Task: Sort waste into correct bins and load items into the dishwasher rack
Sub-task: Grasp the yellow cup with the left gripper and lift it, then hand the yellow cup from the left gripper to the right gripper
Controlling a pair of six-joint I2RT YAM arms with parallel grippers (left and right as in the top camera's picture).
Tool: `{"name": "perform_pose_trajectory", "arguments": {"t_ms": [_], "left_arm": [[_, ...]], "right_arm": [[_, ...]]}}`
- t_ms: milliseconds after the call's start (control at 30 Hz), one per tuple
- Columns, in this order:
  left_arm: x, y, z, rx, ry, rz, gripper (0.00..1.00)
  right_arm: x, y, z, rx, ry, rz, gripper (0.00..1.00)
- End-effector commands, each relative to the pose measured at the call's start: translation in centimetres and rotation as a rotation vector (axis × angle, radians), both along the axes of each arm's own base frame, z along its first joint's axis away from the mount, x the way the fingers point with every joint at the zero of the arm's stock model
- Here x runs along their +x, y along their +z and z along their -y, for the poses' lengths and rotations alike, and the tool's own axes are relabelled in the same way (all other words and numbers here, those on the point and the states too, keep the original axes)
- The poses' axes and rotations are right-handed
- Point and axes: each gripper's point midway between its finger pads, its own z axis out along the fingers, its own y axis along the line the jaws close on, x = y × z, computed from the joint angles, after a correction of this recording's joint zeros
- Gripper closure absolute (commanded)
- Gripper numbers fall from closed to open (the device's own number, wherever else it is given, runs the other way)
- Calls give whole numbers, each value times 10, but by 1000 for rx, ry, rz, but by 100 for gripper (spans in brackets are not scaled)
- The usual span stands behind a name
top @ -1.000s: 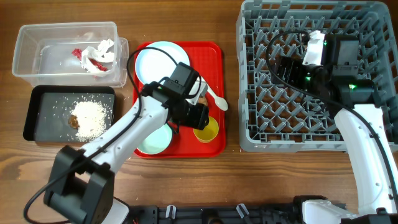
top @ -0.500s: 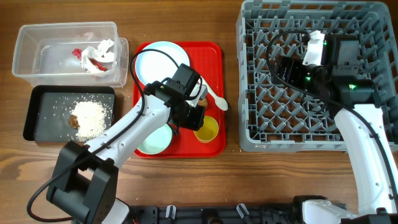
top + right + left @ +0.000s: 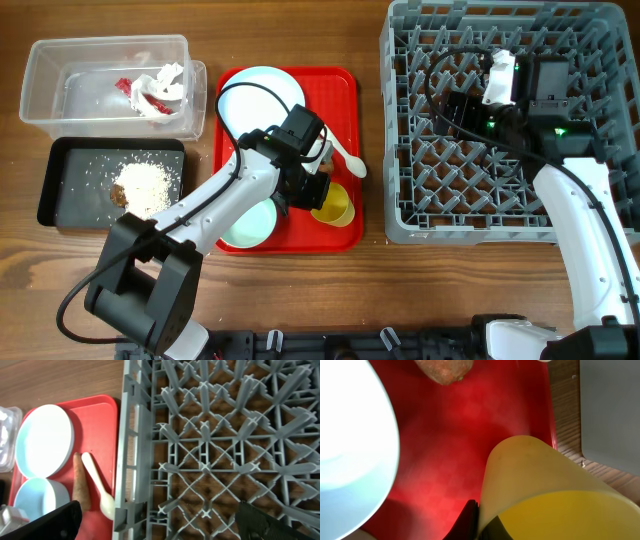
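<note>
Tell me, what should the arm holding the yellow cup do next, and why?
Probably lift the cup straight up a little. The left gripper is shut on the rim of the yellow cup, and the cup is still low over the red tray. A small lift would get it clear of the tray before it swings over to the dishwasher rack, which has free pegs.

The table (image 3: 330, 290) is lit brightly and evenly from above; only short, soft shadows are cast. In the left wrist view the yellow cup (image 3: 535, 475) is blurred by closeness, and the red tray (image 3: 470, 425) is rendered soft.
</note>
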Motion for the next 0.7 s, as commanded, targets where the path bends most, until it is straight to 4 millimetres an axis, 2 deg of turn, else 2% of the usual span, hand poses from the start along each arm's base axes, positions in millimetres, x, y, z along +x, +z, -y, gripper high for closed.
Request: {"name": "perform_pose_trajectory", "arguments": {"t_ms": [0, 200, 267, 333, 433, 567, 667], "left_arm": [[3, 8, 4, -22, 27, -12, 96], [34, 75, 17, -251, 69, 28, 96], [51, 114, 17, -402, 90, 52, 96], [60, 139, 16, -529, 93, 59, 96], [69, 189, 9, -834, 49, 43, 96], [72, 219, -10, -1013, 42, 12, 96], [68, 235, -19, -1106, 23, -11, 96]], "right_arm": [[5, 11, -13, 68, 44, 25, 0], [7, 36, -49, 242, 198, 103, 0], [8, 51, -62, 310, 271, 156, 0], [8, 63, -72, 356, 327, 196, 0], [5, 86, -89, 433, 443, 277, 0], [-4, 113, -113, 518, 614, 379, 0], [-22, 138, -134, 601, 842, 490, 0]]}}
